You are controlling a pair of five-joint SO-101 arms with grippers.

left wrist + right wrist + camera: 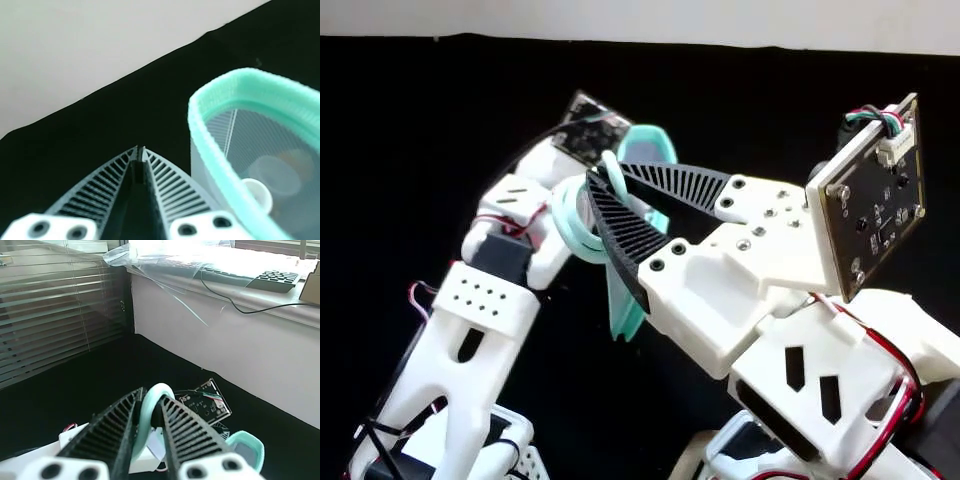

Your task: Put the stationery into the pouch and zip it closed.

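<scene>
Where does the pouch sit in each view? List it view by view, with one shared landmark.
High view: pouch at centre, its mint rim clamped in the jaws of the right gripper.
Left wrist view: pouch, mouth open, beside the shut jaws of the left gripper.
Right wrist view: pouch rim held between the right gripper's jaws.
Shared landmark: black table cover ending at a pale wall.

We find the high view evenly and brightly lit, the white arms (470, 330) stark against the black desk (410, 130), which swallows any shadow. In the left wrist view the pale wall (75, 50) is flat and bright, and light passes through the clear side of the pouch (270, 145). In the right wrist view light shows between the slats of the blinds (50, 315) and glares off the plastic sheet (165, 260), washing out the top, while the fingers (190, 435) sit dark below.
</scene>
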